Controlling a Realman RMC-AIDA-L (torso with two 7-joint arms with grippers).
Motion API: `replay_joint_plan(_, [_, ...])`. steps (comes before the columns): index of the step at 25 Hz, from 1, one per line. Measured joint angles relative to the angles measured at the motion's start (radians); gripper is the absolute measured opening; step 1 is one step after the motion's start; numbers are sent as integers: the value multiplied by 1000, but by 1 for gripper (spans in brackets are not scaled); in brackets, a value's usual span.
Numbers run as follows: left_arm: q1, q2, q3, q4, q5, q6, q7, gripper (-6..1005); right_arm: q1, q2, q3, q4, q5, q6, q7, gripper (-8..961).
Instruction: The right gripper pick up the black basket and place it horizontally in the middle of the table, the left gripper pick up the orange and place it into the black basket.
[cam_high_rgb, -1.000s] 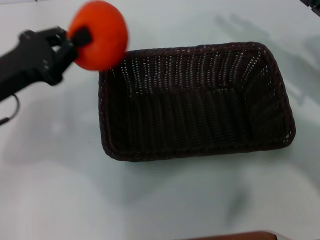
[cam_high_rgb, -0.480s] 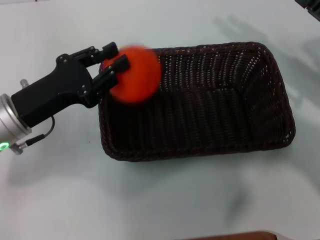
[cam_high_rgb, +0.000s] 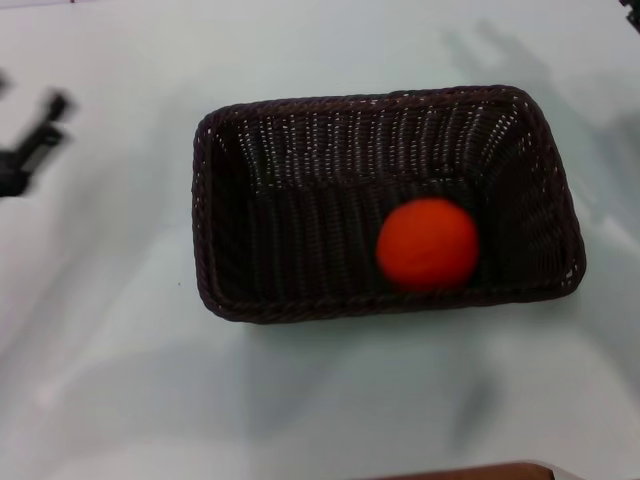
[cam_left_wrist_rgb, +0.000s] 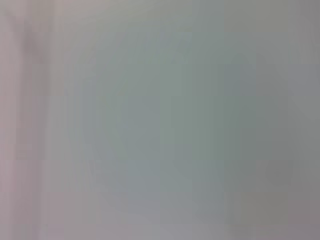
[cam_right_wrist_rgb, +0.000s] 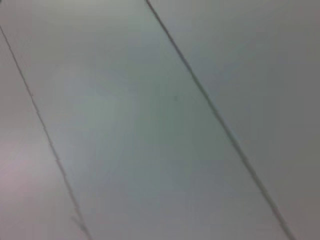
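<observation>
The black basket lies lengthwise on the white table, near the middle of the head view. The orange rests inside it, on the basket floor toward its right end, free of any gripper. My left gripper is at the far left edge of the head view, blurred, well clear of the basket, with its fingers apart and empty. My right gripper does not show; only a dark sliver sits in the top right corner. The left wrist view shows only a blank pale surface, and the right wrist view a pale surface crossed by thin dark lines.
A brown edge shows at the bottom of the head view. White tabletop surrounds the basket on all sides.
My left gripper carried the orange over the basket's left end, let it go, and pulled back to the left. The orange now lies in the basket's right part.
</observation>
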Motion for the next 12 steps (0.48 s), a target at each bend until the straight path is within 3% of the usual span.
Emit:
replay_joint_plan(7, [30,-1,-292,177,-107,14,93,843,-43,7,238,217,13,-18,-433,655])
replay_joint_plan(12, [55,-2,-337,222,-169,20,168,880,-73,11,364,352,14,-32,-763,659])
